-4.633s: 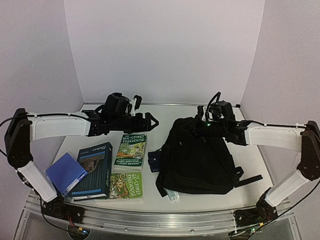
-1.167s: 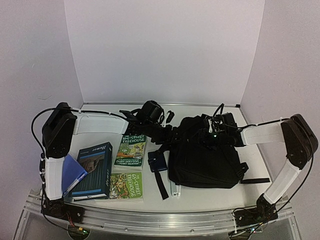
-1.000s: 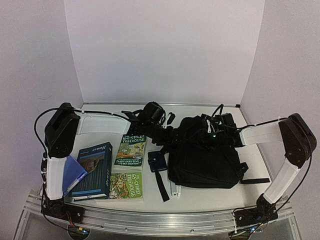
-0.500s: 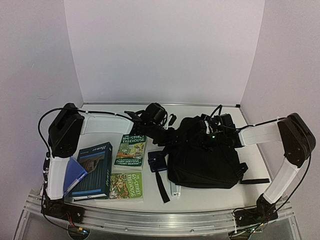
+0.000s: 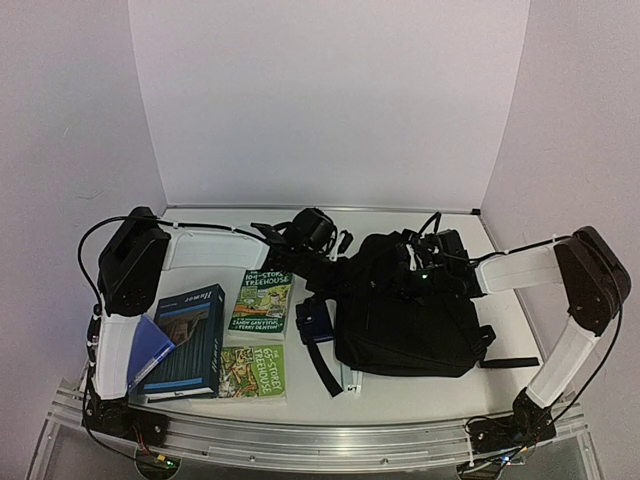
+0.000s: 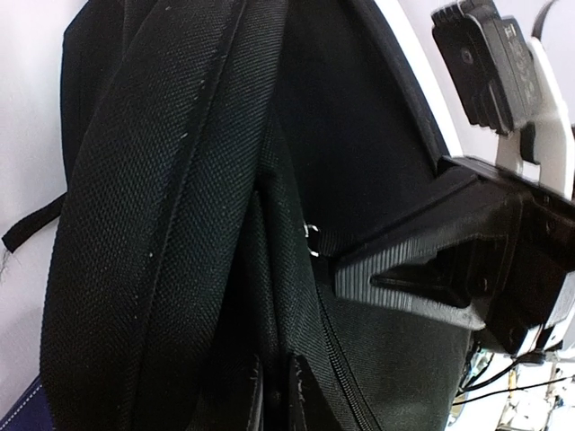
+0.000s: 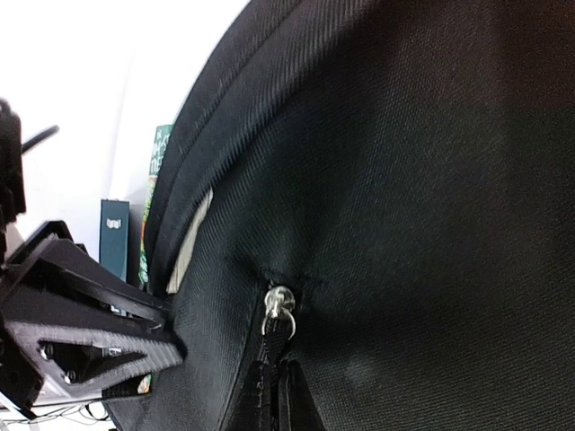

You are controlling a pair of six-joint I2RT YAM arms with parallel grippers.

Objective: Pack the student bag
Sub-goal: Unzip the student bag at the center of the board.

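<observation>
The left arm [image 5: 205,250] and right arm [image 5: 515,268] stretch inward, forearms nearly level. The left gripper [image 5: 348,272] and right gripper [image 5: 402,272] point at each other, tips near, each with jaws pinched together on the student bag [image 5: 410,325].

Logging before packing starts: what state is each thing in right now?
student bag, lying flat, zip closed where visible
left tool, shut on student bag fabric
right tool, shut on zipper pull
zipper pull, pinched in right tool
Treehouse books, both closed, lying flat
dark blue book, closed, flat
wallet, lying beside student bag
</observation>
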